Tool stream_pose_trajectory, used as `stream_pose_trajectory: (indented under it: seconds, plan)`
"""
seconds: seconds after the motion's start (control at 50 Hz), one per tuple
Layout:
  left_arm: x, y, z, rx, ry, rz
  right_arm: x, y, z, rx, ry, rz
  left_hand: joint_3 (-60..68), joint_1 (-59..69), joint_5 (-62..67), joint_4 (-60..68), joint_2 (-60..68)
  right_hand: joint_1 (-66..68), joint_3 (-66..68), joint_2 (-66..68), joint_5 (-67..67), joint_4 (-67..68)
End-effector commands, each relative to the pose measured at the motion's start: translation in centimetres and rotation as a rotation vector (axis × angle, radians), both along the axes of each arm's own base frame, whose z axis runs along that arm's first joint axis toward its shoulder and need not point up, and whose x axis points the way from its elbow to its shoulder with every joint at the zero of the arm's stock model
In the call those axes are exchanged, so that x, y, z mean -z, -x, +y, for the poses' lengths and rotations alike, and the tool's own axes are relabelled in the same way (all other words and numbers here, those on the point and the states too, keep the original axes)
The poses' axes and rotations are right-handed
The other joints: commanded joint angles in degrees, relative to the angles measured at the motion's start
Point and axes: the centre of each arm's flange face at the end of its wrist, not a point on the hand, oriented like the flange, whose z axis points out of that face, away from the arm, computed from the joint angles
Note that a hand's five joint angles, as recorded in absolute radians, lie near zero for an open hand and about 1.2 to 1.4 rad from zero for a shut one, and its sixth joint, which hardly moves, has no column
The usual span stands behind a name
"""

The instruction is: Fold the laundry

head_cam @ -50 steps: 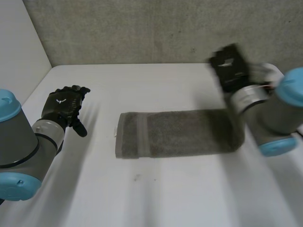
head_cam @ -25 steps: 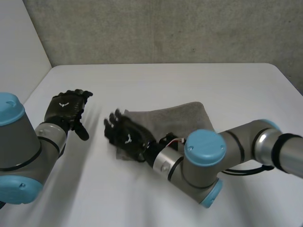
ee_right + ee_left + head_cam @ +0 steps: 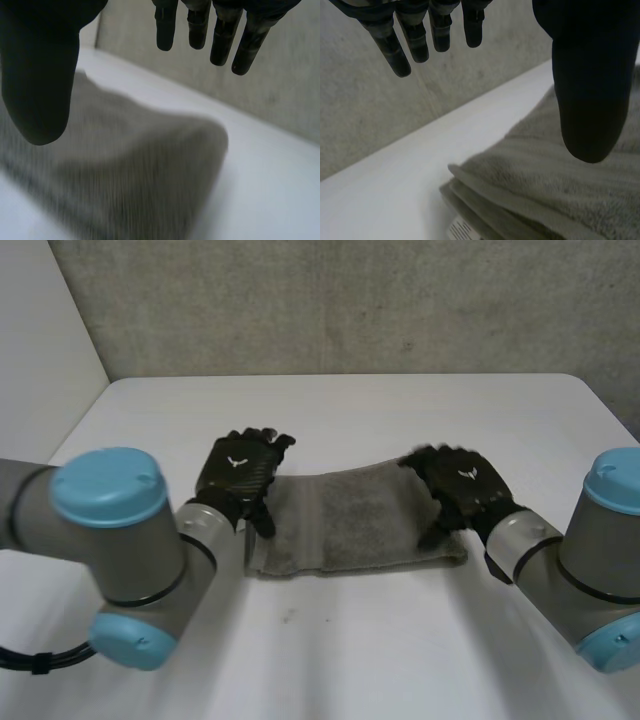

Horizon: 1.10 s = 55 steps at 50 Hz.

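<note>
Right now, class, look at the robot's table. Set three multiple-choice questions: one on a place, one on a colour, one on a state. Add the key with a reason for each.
1. On the white table, where are the black left hand and the black right hand?
A) at opposite ends of the folded grey terry towel
B) both at one end
C) both beyond its far edge

2. What colour is the towel?
A) blue
B) grey
C) red

3. How are the right hand's fingers?
A) curled round the towel
B) in a fist
C) straight, holding nothing

Key: 1 A, the head view shows one hand at each end; 2 B, it is grey in every view; 3 C, the right wrist view shows straight fingers above the cloth.
</note>
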Motion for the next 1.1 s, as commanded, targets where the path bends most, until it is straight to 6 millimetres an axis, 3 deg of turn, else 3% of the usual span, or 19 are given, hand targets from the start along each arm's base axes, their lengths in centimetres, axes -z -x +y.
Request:
stream_pose_trajectory:
  seconds: [0.02, 0.08, 0.18, 0.2, 0.3, 0.34, 0.36, 0.4, 0.42, 0.46, 0.52, 0.62, 0.68, 0.74, 0.78, 0.8, 0.82, 1.0, 1.1]
  plan:
    - [4.2, -0.2, -1.8, -0.116, -0.027, -0.168, 4.1, 2.0, -1.7, 0.055, -0.101, 0.092, 2.50, 2.56, 2.18, 2.54, 2.50, 21.19, 20.79, 20.04, 19.10, 19.75]
    - [5.3, -0.6, -1.8, -0.144, -0.028, -0.239, 4.7, 2.1, -1.8, 0.051, -0.106, 0.108, 1.83, 1.88, 1.51, 1.87, 1.83, 27.63, 27.22, 26.48, 25.54, 26.19]
    - [5.6, -1.0, -1.4, -0.150, -0.040, -0.265, 5.2, 1.9, -2.8, 0.025, -0.034, 0.200, 1.65, 1.71, 1.34, 1.69, 1.66, 67.86, 67.46, 66.71, 65.77, 66.42]
    - [5.4, -1.1, -1.2, -0.150, -0.040, -0.262, 5.2, 1.9, -2.8, 0.025, -0.034, 0.201, 1.65, 1.71, 1.34, 1.69, 1.66, 67.94, 67.53, 66.79, 65.85, 66.50]
    - [3.4, -1.4, -0.7, -0.150, -0.012, -0.235, 2.1, 1.4, -4.5, 0.037, 0.185, 0.316, 0.81, 0.87, 0.49, 0.85, 0.82, 67.94, 67.53, 66.79, 65.85, 66.50]
    - [1.7, -1.8, 0.0, -0.154, 0.009, -0.204, -0.9, -0.4, -4.6, 0.023, 0.342, 0.345, 0.81, 0.87, 0.49, 0.85, 0.82, 67.94, 67.53, 66.79, 65.85, 66.50]
    - [1.7, -1.8, 0.0, -0.154, 0.009, -0.203, -0.9, -0.4, -4.5, 0.022, 0.343, 0.345, 0.81, 0.87, 0.49, 0.85, 0.82, 67.94, 67.53, 66.79, 65.85, 66.50]
    - [-0.2, -2.2, 0.5, -0.166, 0.039, -0.168, -3.3, -5.7, -1.7, -0.110, 0.476, 0.315, 0.64, 0.70, 0.33, 0.69, 0.65, 67.94, 67.53, 66.79, 65.85, 66.50]
    - [-0.3, -2.2, 0.5, -0.166, 0.039, -0.168, -3.3, -5.7, -1.7, -0.111, 0.477, 0.315, 0.64, 0.70, 0.33, 0.69, 0.65, 67.94, 67.53, 66.79, 65.85, 66.50]
    - [-1.2, -2.5, 0.6, -0.173, 0.054, -0.150, -3.5, -10.4, 1.9, -0.246, 0.543, 0.288, 0.48, 0.54, 0.16, 0.52, 0.48, 67.94, 67.53, 66.79, 65.85, 66.50]
    - [-2.3, -3.1, 0.9, -0.186, 0.072, -0.133, -2.9, -12.1, 3.5, -0.306, 0.561, 0.294, 0.14, 0.20, -0.18, 0.18, 0.14, 67.94, 67.53, 66.79, 65.85, 66.50]
    - [-3.1, -5.3, 0.5, -0.245, 0.073, -0.121, 2.8, -15.1, 9.0, -0.539, 0.603, 0.440, -0.03, 0.03, -0.35, 0.01, -0.02, 67.94, 67.53, 66.79, 65.85, 66.50]
    - [-3.1, -5.6, 0.6, -0.250, 0.069, -0.120, 4.7, -15.1, 10.2, -0.590, 0.609, 0.496, -0.03, 0.03, -0.35, 0.01, -0.02, 67.94, 67.53, 66.79, 65.85, 66.50]
    - [-3.1, -5.7, 0.7, -0.251, 0.063, -0.111, 4.7, -15.0, 10.2, -0.589, 0.613, 0.501, -0.03, 0.03, -0.35, 0.01, -0.02, 67.94, 67.53, 66.79, 65.85, 66.50]
    - [-3.2, -5.7, 0.7, -0.251, 0.057, -0.093, 3.3, -14.9, 10.1, -0.566, 0.612, 0.468, -0.03, 0.03, -0.35, 0.01, -0.02, 16.33, 15.93, 15.18, 14.24, 14.90]
    - [-3.2, -5.7, 0.7, -0.251, 0.057, -0.093, 3.3, -14.9, 10.1, -0.565, 0.612, 0.467, -0.03, 0.03, -0.35, 0.01, -0.02, 16.02, 15.62, 14.87, 13.93, 14.59]
    - [-3.4, -5.5, 0.6, -0.244, 0.060, -0.077, 1.8, -14.8, 10.0, -0.539, 0.607, 0.428, -0.03, 0.03, -0.35, 0.01, -0.02, -2.06, -2.47, -3.21, -4.15, -3.50]
    - [-6.1, -3.3, 0.0, -0.168, 0.094, 0.075, -6.4, -11.4, 7.3, -0.328, 0.412, 0.068, 0.14, 0.20, -0.18, 0.18, 0.14, -2.06, -2.47, -3.21, -4.15, -3.50]
    - [-8.1, -1.6, 0.2, -0.124, 0.109, 0.191, -8.2, -9.2, 5.3, -0.236, 0.271, -0.047, 0.64, 0.70, 0.33, 0.69, 0.65, -2.06, -2.47, -3.21, -4.15, -3.50]
